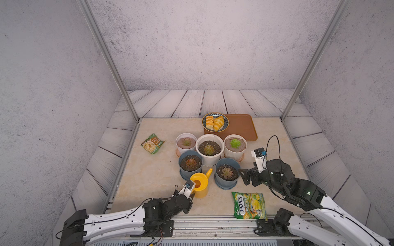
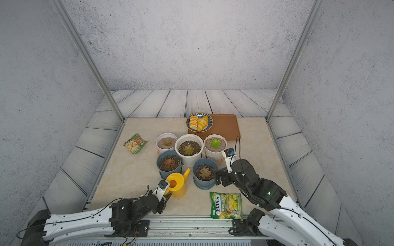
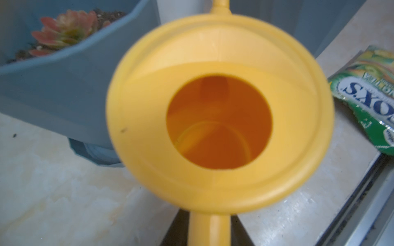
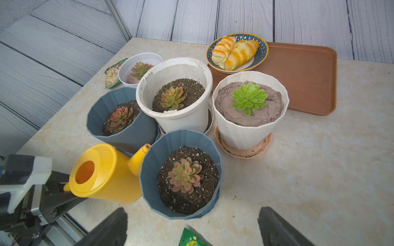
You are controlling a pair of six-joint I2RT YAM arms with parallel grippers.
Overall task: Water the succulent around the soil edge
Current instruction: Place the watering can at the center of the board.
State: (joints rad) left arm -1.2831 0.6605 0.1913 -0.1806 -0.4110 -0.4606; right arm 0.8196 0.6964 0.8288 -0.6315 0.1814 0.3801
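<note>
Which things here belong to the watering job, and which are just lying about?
Job: watering can; left gripper at its handle; succulents (target unclear) in the left blue pot, right blue pot, big white pot, small white pot, ribbed white pot.
Lying about: pastry plate; tray; candy bag; snack bag.
</note>
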